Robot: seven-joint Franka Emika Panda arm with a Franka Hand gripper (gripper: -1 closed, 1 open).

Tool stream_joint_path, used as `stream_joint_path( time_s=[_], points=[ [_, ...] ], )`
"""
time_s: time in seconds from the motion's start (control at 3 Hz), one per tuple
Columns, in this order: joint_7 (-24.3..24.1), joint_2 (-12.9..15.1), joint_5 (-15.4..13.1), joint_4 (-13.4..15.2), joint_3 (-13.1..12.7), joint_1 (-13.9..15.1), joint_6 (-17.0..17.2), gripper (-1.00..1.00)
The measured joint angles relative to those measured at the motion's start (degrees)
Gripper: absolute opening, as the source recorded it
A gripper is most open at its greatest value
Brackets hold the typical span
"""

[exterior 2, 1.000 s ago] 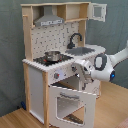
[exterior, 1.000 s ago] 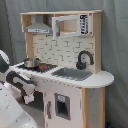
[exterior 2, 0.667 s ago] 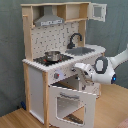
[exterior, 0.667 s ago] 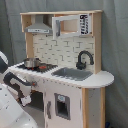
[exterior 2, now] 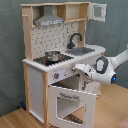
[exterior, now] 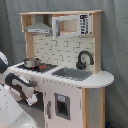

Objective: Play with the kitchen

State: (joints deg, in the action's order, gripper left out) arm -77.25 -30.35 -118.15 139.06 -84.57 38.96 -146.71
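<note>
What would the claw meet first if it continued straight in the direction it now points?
Probably the front panel of the toy kitchen, just under the hob. In the second exterior view the claw points at it, above the open oven door. Depth is unclear.

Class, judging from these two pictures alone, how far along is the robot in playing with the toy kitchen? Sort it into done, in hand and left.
Done: the oven door hangs open in the second exterior view. In hand: the claw sits at the kitchen's front edge, just above that door. Left: the steel pot on the hob, the black faucet and the grey sink look untouched.
</note>
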Motion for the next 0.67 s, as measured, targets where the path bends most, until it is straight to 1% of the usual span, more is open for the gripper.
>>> stream_joint_path(
  time_s=[0.33, 0.67],
  points=[
    [2.95, -1.97, -3.83, 0.37, 0.00, -2.43, 0.03, 1.00],
    [2.98, -6.15, -6.87, 0.37, 0.29, -5.40, 0.09, 1.00]
  ],
)
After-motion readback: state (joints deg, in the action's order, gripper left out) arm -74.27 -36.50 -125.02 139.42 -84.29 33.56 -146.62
